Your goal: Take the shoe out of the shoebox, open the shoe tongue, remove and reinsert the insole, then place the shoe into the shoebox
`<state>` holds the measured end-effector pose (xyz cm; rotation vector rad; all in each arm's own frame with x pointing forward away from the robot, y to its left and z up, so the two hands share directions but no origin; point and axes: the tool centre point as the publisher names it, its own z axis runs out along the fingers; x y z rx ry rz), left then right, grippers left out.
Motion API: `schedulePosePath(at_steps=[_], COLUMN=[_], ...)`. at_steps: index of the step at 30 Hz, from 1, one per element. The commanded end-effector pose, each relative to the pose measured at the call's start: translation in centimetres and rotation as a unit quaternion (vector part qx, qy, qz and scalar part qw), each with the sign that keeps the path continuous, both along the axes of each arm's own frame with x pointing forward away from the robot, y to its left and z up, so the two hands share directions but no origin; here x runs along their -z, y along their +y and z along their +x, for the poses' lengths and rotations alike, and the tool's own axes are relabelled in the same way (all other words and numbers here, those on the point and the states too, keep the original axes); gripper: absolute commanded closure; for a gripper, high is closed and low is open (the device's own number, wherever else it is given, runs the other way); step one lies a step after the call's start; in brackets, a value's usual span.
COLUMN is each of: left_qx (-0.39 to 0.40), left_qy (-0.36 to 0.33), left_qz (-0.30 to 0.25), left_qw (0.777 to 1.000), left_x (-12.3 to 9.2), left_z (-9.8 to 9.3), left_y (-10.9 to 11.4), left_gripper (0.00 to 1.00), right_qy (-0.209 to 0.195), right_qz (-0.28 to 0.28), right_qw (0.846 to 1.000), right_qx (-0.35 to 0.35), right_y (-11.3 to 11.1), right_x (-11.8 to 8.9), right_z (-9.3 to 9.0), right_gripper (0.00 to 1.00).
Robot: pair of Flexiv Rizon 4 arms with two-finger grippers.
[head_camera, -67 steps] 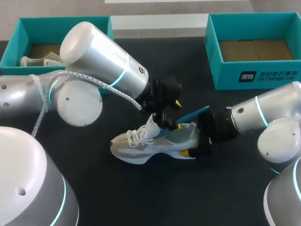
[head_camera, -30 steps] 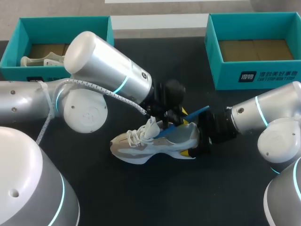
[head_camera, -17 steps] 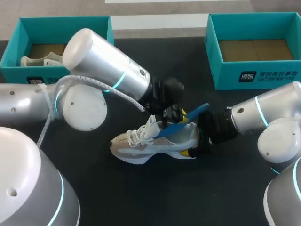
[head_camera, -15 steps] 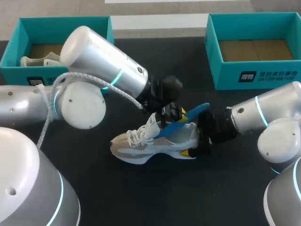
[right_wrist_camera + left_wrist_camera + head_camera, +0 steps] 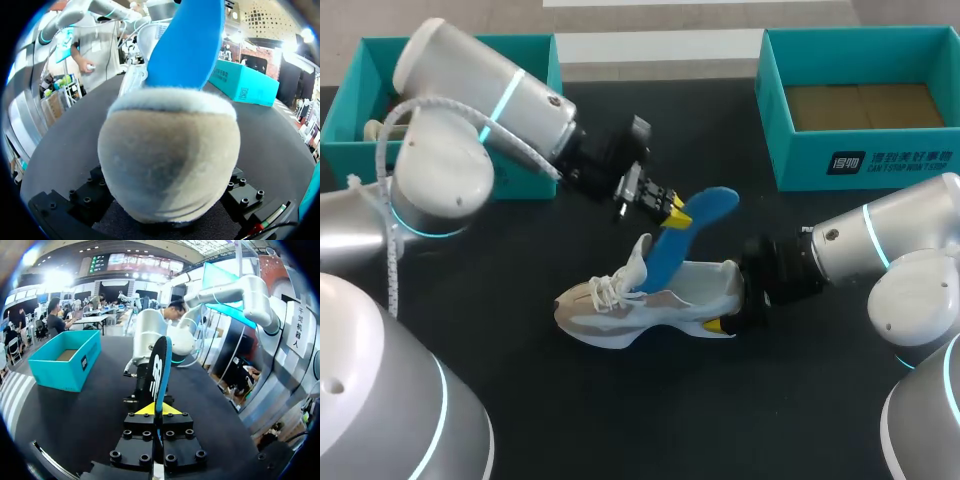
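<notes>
The shoe (image 5: 640, 300) stands on the bench (image 5: 620, 420), its heel clamped by the fingers of the right gripper (image 5: 725, 305). One yellow tip shows from above, while the right wrist view has the heel (image 5: 167, 160) hiding both. The blue insole (image 5: 682, 232) rises from the shoe's opening. The left wrist view shows it edge-on, pinched between the narrow fingers of the left gripper (image 5: 159, 409).
</notes>
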<state>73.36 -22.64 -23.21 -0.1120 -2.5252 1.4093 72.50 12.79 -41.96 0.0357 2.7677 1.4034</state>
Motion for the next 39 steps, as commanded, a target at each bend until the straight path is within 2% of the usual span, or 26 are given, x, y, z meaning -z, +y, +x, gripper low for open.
schedulePosePath(at_steps=[1,17,20,23,27,39], left_qx=[-0.001,-0.040,-0.041,-0.037,-0.023,-0.023], left_qy=[0.003,-0.044,-0.052,-0.052,-0.053,-0.053], left_qz=[-0.018,-0.147,-0.163,-0.155,-0.107,-0.107], left_qw=[1.000,0.987,0.984,0.986,0.993,0.993], left_x=[-1.6,-10.3,-11.6,-12.6,-13.2,-13.2], left_z=[-0.1,-1.5,-1.6,-1.1,-0.2,-0.2], left_y=[1.0,0.4,0.5,0.3,-0.4,-0.4], left_gripper=[1.00,1.00,1.00,1.00,1.00,1.00], right_qy=[0.000,0.000,0.000,0.000,0.000,0.000], right_qz=[-0.002,-0.002,-0.002,-0.002,-0.002,-0.002], right_qw=[1.000,1.000,1.000,1.000,1.000,1.000], right_qx=[0.001,0.001,0.001,0.001,0.001,0.001], right_y=[0.1,0.1,0.1,0.1,0.1,0.1], right_x=[0.0,0.0,0.0,0.0,0.0,0.0], right_z=[0.0,0.0,0.0,0.0,0.0,0.0], right_gripper=[1.00,1.00,1.00,1.00,1.00,1.00])
